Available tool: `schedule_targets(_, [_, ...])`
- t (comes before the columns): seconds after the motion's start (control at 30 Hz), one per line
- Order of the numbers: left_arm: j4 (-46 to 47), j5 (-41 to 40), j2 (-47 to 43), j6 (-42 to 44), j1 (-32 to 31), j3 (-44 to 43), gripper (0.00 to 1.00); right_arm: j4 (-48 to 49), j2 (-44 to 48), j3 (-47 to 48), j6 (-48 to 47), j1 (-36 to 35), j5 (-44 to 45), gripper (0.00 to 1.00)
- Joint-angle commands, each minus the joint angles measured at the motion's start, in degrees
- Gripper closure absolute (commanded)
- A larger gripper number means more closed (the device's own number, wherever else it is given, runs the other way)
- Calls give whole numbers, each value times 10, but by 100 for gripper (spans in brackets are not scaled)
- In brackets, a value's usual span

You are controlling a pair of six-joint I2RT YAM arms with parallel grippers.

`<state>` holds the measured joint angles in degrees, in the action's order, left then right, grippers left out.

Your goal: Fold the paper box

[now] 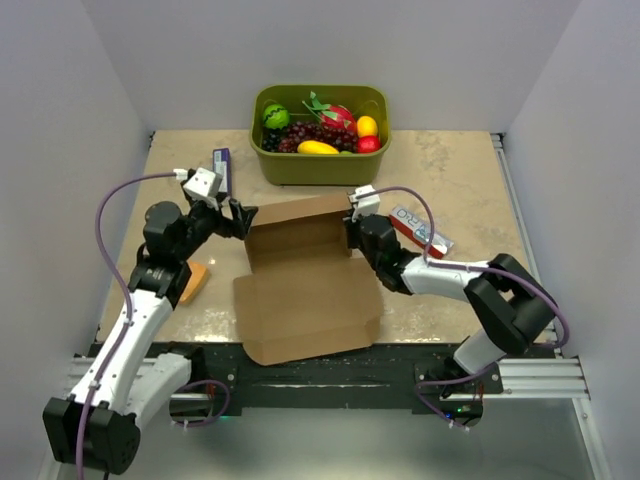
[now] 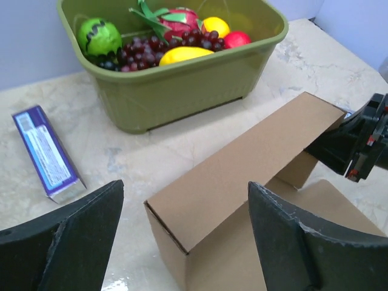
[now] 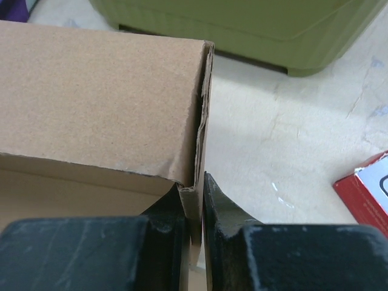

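Top external view: the cardboard box [image 1: 305, 285] lies on the table [image 1: 470, 170] just in front of the green tub [image 1: 320, 165]. Its floor is flat and its back wall is raised on the tub's side. The left pincer [image 1: 240, 218] is at the back-left corner of the box and the right pincer [image 1: 352, 232] at the back-right corner. A purple packet [image 1: 222, 168] lies left of the tub, and a red packet [image 1: 420, 230] lies to the tub's front right.

Left wrist view: the left pincer [image 2: 185, 200] is spread wide, its fingers [image 2: 66, 242] on either side of the near end of the box's [image 2: 242, 163] raised wall. Whether they touch the wall cannot be told. The tub [image 2: 182, 85], full of fruit [image 2: 176, 54], stands behind the box, with the purple packet [image 2: 45, 151] to its left. The right pincer [image 2: 357, 142] is at the wall's far end.

Right wrist view: the right pincer [image 3: 193, 206] is closed on the edge of the box [image 3: 103, 97] at the corner, the cardboard pinched between its fingers [image 3: 221, 212]. The tub [image 3: 242, 30] is just beyond, and the red packet [image 3: 364, 191] is to the right.
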<state>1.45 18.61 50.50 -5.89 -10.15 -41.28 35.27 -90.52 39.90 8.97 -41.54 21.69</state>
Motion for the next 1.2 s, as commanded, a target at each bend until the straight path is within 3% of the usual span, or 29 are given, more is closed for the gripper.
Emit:
schedule_targets(0.0, [5, -9, -37, 55, -14, 15, 12, -161, 37, 55, 21, 36, -95, 100])
schedule_targets(0.13, [12, -41, -78, 48, -21, 43, 12, -212, 42, 76, 37, 52, -104, 100])
schedule_targets(0.27, [-2, -65, -88, -38, -32, 59, 12, -247, 38, 88, 59, 59, -98, 100])
schedule_targets(0.43, [-12, -156, -102, -83, -89, 86, 11, -263, 25, 106, 62, 60, -104, 100])
schedule_targets(0.57, [-8, -181, -79, -143, -99, 117, 11, -274, 20, 114, 66, 62, -111, 100])
schedule_targets(0.73, [23, -231, -66, -162, -118, 163, 11, -274, 21, 117, 68, 62, -126, 100])
schedule_targets(0.93, [87, -237, -30, -156, -128, 185, 13, -274, 19, 117, 74, 62, -128, 100])
schedule_targets(1.03, [119, -237, -14, -148, -130, 188, 16, -274, 19, 113, 74, 61, -124, 100])
schedule_targets(1.17, [146, -244, 12, -136, -131, 187, 29, -278, 17, 112, 73, 62, -116, 100])
